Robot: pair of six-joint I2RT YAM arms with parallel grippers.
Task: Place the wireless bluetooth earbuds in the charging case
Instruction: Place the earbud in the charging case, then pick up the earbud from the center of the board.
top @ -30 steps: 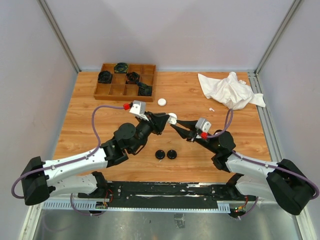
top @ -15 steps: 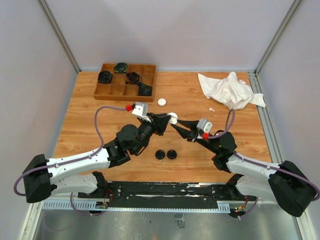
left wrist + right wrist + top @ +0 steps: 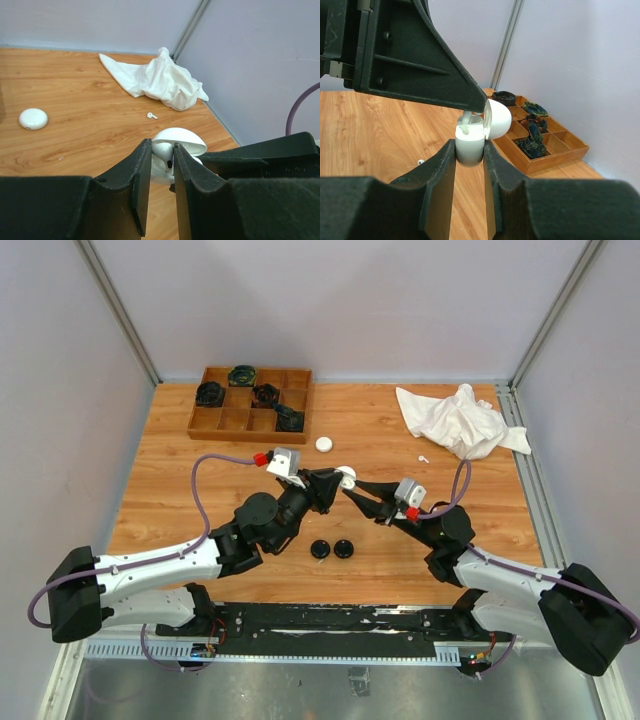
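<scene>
My left gripper [image 3: 161,145] [image 3: 337,484] is shut on a white earbud [image 3: 164,151], pinched between its two pads. It holds the earbud right at the mouth of an open white charging case [image 3: 469,144] [image 3: 345,477], whose lid [image 3: 497,119] [image 3: 179,138] is swung back. My right gripper [image 3: 469,150] [image 3: 350,491] is shut on the case body and holds it above the table. The earbud's stem [image 3: 466,119] reaches into the case top. A second white earbud [image 3: 423,458] [image 3: 151,116] lies loose on the wood.
A closed white case [image 3: 324,444] [image 3: 33,119] lies behind the grippers. Two black round cases [image 3: 320,549] [image 3: 344,548] lie in front. A crumpled white cloth [image 3: 455,420] sits at the back right, a wooden compartment tray [image 3: 250,400] [image 3: 540,142] at the back left.
The left arm has edged slightly right and forward, bringing the earbud closer onto the case. The right arm and the case have barely moved.
</scene>
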